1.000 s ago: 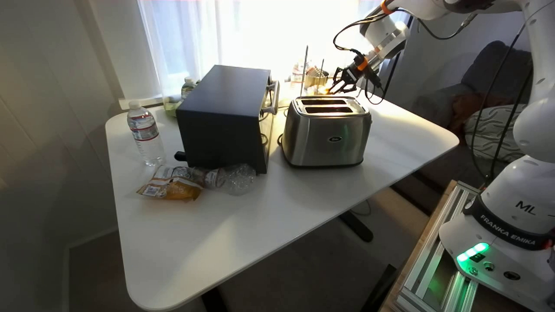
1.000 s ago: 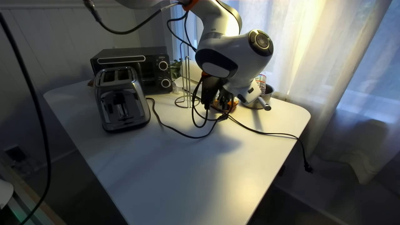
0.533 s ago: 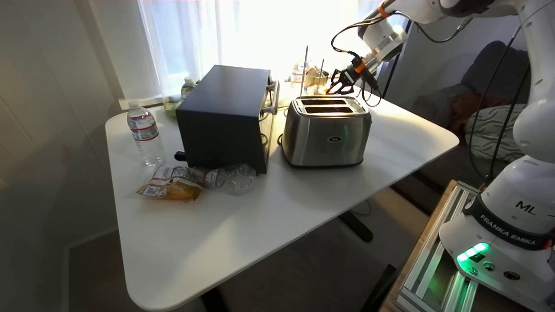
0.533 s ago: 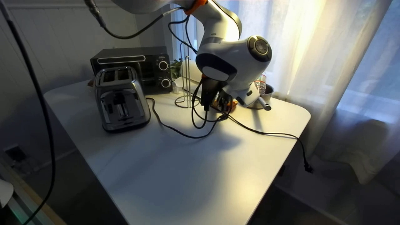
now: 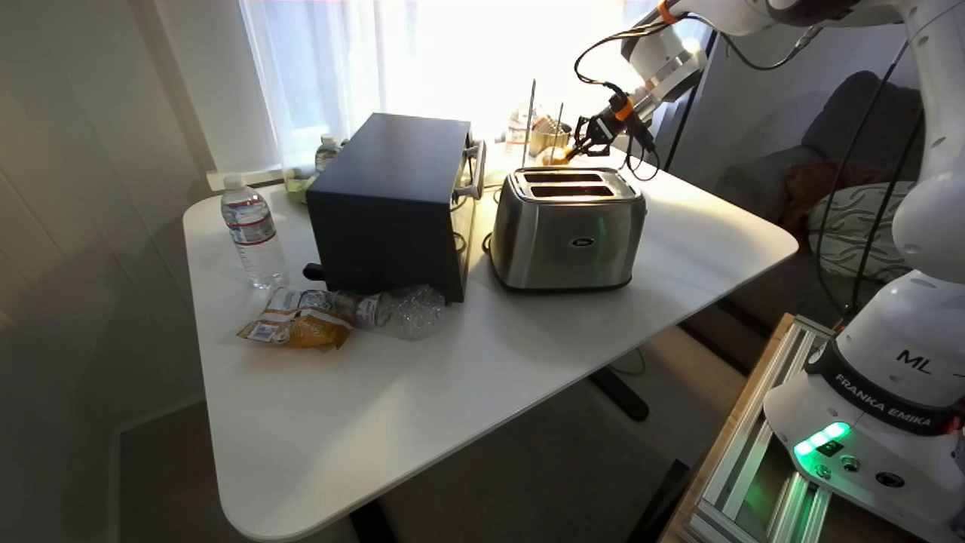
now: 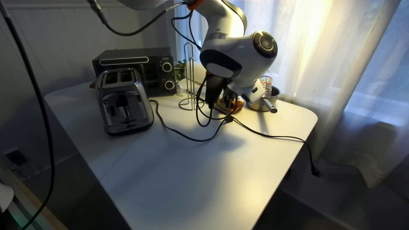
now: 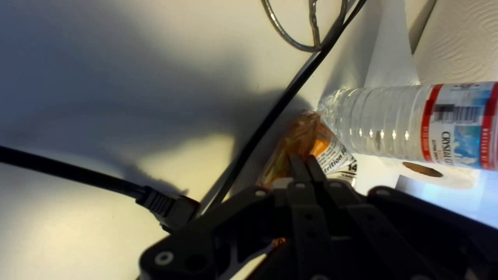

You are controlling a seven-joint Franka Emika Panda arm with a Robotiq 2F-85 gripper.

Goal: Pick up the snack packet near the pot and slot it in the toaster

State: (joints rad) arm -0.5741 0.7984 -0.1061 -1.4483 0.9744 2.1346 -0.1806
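Observation:
The crinkly brown-orange snack packet (image 7: 297, 138) lies on the table next to the pot (image 6: 274, 95). It also shows in both exterior views (image 5: 552, 157) (image 6: 237, 104), partly hidden by the gripper. My gripper (image 7: 302, 157) points down at it, and its two fingertips are almost together with folds of the packet gathered at them. It also shows in both exterior views (image 5: 571, 155) (image 6: 228, 101). The silver two-slot toaster (image 5: 569, 237) stands on the table apart from the packet, with both slots showing no content. It also shows in an exterior view (image 6: 126, 102).
A black toaster oven (image 5: 392, 181) stands beside the toaster. A wire stand (image 6: 191, 83), a loose black cable (image 6: 188, 136) and a water bottle (image 7: 389, 120) are near the packet. A yellow-orange packet (image 5: 298, 324) among clear wrappers and another bottle (image 5: 252, 234) lie by the oven.
My gripper's fingers have closed from partly open to nearly together at the packet. The arm has shifted only slightly. The toaster and the other things have not moved.

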